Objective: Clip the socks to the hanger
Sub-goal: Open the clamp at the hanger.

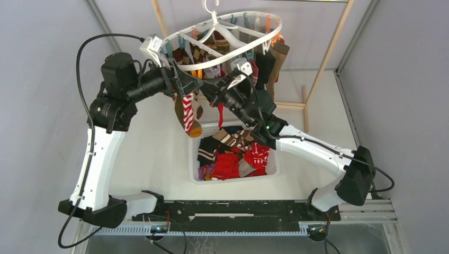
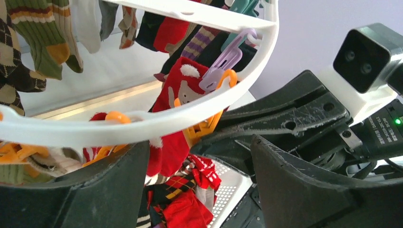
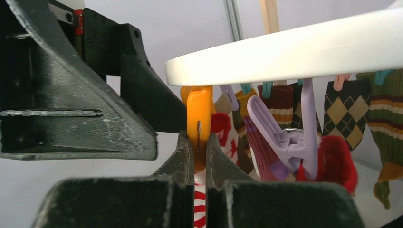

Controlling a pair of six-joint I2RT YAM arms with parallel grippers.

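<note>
Showing the hanger hanging at upper centre of the top view, socks dangling from its rim. Showing the right gripper at lower centre of its wrist view, jaws pressing together on the lower end of an orange clip, a striped sock trailing beneath. Showing the left gripper just under the rim, jaws spread but closing. Showing a basket of more socks sitting on the table at centre.
</note>
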